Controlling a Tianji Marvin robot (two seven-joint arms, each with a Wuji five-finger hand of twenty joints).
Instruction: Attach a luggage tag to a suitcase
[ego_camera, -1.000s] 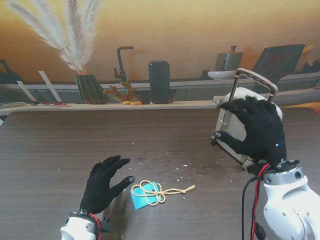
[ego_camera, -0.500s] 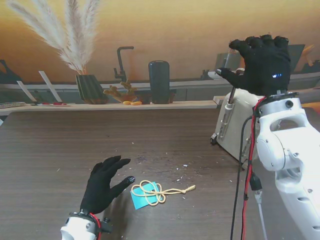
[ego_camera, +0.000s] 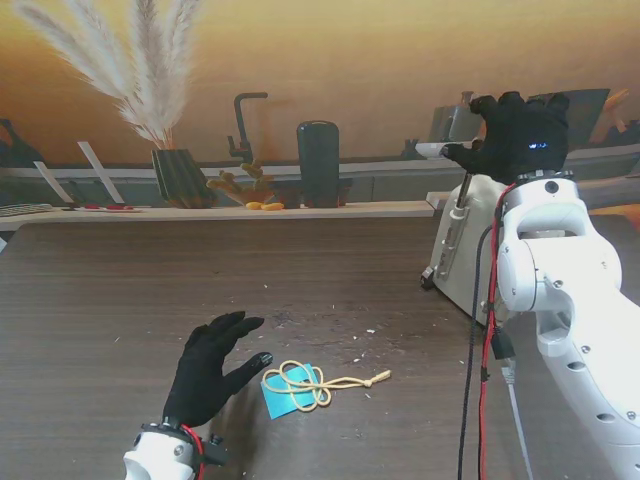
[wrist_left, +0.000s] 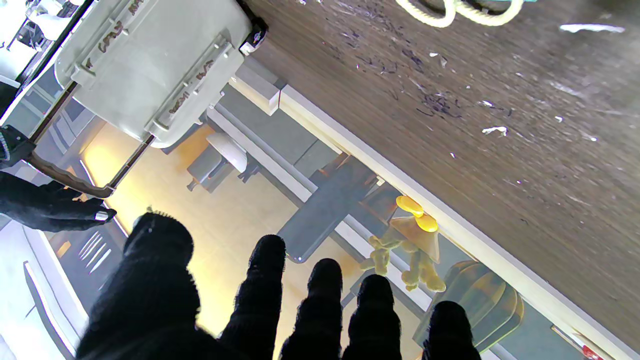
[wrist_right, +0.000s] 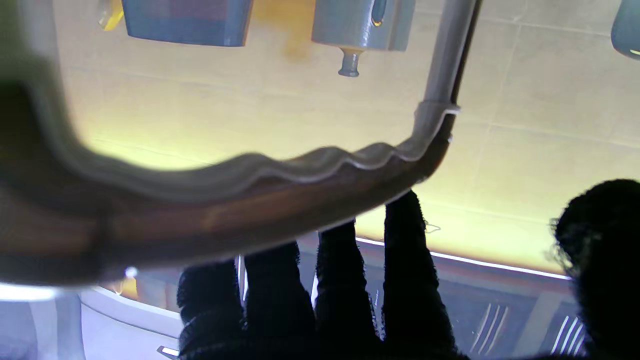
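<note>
The white suitcase (ego_camera: 462, 250) stands at the table's right, tilted, with its telescopic handle (ego_camera: 462, 190) pulled out. My right hand (ego_camera: 515, 132) is over the top of that handle. In the right wrist view the grip bar (wrist_right: 250, 200) crosses in front of my straight fingers (wrist_right: 400, 260), with the thumb held apart, so this hand is open. The blue luggage tag (ego_camera: 282, 398) lies flat near me under a looped yellow cord (ego_camera: 325, 382). My left hand (ego_camera: 213, 365) rests open just left of the tag, not touching it. In the left wrist view the suitcase (wrist_left: 150, 65) and cord (wrist_left: 450, 12) show.
A shelf along the table's far edge holds a dark vase of pampas grass (ego_camera: 180, 175), a black cylinder (ego_camera: 318, 163) and a black tap-shaped stand (ego_camera: 245, 125). White crumbs (ego_camera: 370, 330) dot the dark wooden table (ego_camera: 120, 290). My white right arm (ego_camera: 560, 300) covers the near right side.
My right hand rose from the suitcase's face up past the handle's top, then dropped slightly onto the grip bar. The left hand, tag and cord stayed put.
</note>
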